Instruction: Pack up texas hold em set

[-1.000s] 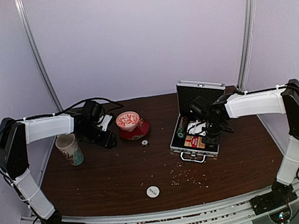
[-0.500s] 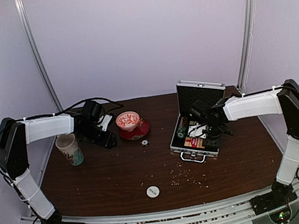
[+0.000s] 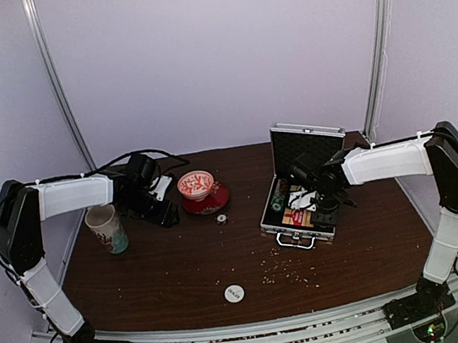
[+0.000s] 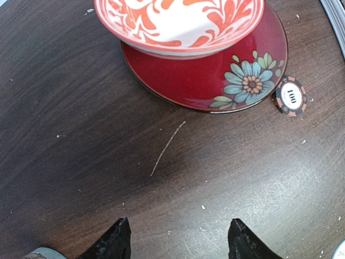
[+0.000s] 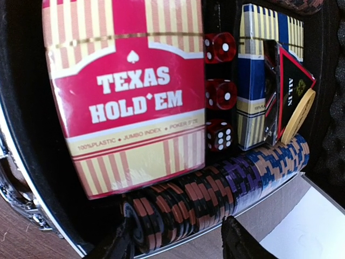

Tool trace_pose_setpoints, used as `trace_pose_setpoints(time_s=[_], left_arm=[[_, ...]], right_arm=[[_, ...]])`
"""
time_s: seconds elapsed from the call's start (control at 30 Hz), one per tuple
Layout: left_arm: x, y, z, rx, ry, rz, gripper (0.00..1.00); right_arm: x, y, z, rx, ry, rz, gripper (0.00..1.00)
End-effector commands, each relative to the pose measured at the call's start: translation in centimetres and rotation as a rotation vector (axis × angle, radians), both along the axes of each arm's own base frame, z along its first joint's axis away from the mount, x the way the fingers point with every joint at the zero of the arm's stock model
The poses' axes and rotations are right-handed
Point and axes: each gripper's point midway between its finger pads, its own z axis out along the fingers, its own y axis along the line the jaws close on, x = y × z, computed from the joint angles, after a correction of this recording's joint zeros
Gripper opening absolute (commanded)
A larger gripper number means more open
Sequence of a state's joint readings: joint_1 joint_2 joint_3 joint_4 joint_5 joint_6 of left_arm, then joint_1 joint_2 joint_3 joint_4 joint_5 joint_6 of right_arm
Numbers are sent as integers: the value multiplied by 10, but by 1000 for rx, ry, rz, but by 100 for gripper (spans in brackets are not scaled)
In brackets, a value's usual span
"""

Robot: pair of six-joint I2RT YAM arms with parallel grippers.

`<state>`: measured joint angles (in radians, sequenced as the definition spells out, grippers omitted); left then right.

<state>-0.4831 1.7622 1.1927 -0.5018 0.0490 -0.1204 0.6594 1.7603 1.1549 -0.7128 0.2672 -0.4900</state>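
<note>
The silver briefcase [image 3: 277, 223] lies open at the right, lid up. In the right wrist view it holds the red-yellow Texas Hold'em card box [image 5: 126, 91], a blue card box [image 5: 259, 75], three red dice [image 5: 218, 94] and a row of poker chips [image 5: 215, 194]. My right gripper [image 3: 310, 201] hangs open and empty just over the chip row [image 5: 180, 243]. My left gripper [image 3: 164, 212] is open and empty over bare table [image 4: 178, 240]. One loose chip [image 4: 290, 96] lies against the saucer, and it also shows in the top view [image 3: 221, 219]. The white disc [image 3: 234, 293] lies near the front edge.
A red-white bowl [image 3: 196, 183] on a red saucer [image 4: 215, 81] stands right of my left gripper. A patterned paper cup [image 3: 106, 229] stands at the left. Small crumbs [image 3: 286, 270] are scattered in front of the case. The case's bright metal side is beside the chip row.
My right gripper has shifted slightly left and lower inside the open case. The left arm has not moved.
</note>
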Motion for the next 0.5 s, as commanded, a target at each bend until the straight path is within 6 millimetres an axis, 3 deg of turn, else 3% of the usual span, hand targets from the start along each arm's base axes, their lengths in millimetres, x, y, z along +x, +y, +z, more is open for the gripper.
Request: trace_pose_setpoints(time_s=[0.0,0.27,0.47], left_arm=[[4,-1,2,-14,-10,-9,63],[4,-2,3,-18,-10,-11,63],[3,-3,4,-27,-6,-16,63]], right_arm=[[13,-2,15,26,-46,-36,57],[12,-1,16,123,46,-73,57],[5,14,28,211,96,-60,57]])
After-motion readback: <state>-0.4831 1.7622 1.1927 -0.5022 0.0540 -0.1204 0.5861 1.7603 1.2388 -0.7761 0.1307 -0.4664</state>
